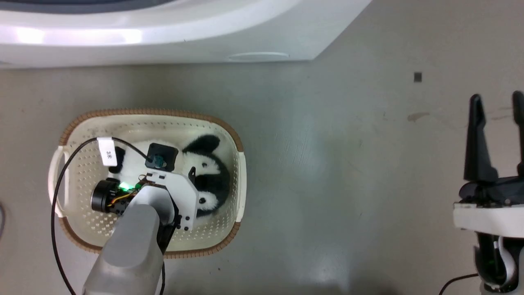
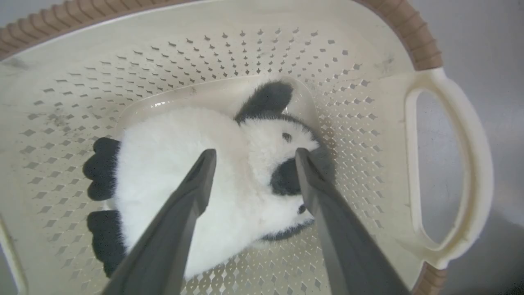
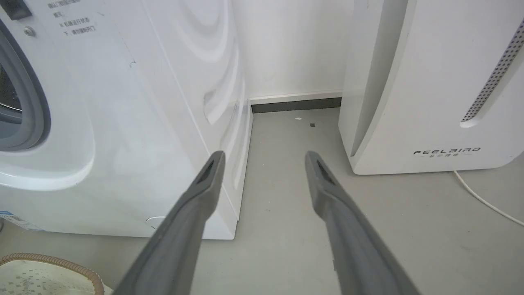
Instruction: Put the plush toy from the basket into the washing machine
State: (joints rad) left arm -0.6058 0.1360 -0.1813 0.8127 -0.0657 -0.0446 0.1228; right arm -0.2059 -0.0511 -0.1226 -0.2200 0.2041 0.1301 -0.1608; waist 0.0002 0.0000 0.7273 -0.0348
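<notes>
- Left pincer (image 2: pixel 254 152) was spread wide, its 2 fingers straddling the panda plush toy (image 2: pixel 172 155). Nothing was pinched, and contact with the fur could not be told.
- Toy lay on the laundry basket (image 2: pixel 245 53) bottom, directly beyond the fingertips: white body by 1 finger, head and black eye patch by the other.
- Right pincer (image 3: pixel 265 155) was spread and empty, aimed at the floor gap between the washing machine (image 3: pixel 123 123) and the FEELBIRD appliance (image 3: pixel 430 82).
- Risks, as judged:
  - closing on loose fluff alone could let the toy slip during the lift;
  - the finger at the head might skid off its rounded side;
  - driving too deep could jam the fingertips on the basket bottom and drag the basket.
</notes>
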